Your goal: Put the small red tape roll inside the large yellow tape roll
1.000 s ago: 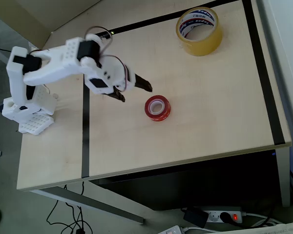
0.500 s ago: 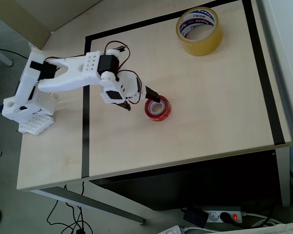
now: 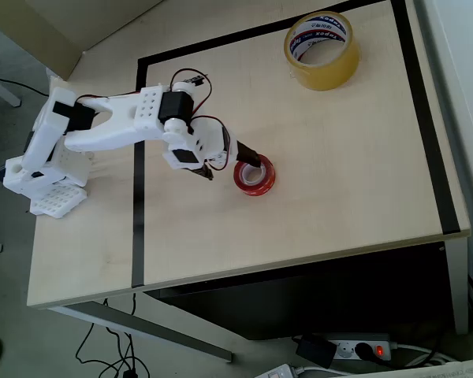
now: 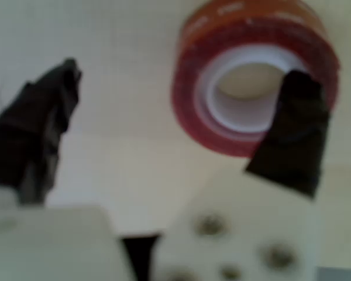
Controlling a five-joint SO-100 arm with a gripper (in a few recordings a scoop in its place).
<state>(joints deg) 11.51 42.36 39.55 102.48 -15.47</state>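
- Overhead view shows what's changed over the last second — I've swung out across the table (image 3: 339, 205) and dropped onto the small red tape roll (image 3: 255, 175), and I'm now barely moving.
- My gripper (image 3: 230, 160) is standing wide open, one finger (image 4: 295, 126) dipping over the roll's white core, the other finger (image 4: 38, 123) well off to the left in the wrist view.
- So I'm straddling the near wall of the ring, not gripping it yet — closing looks like the next move.
- Meanwhile the large yellow tape roll (image 3: 322, 50) is sitting well apart, up by the far corner.
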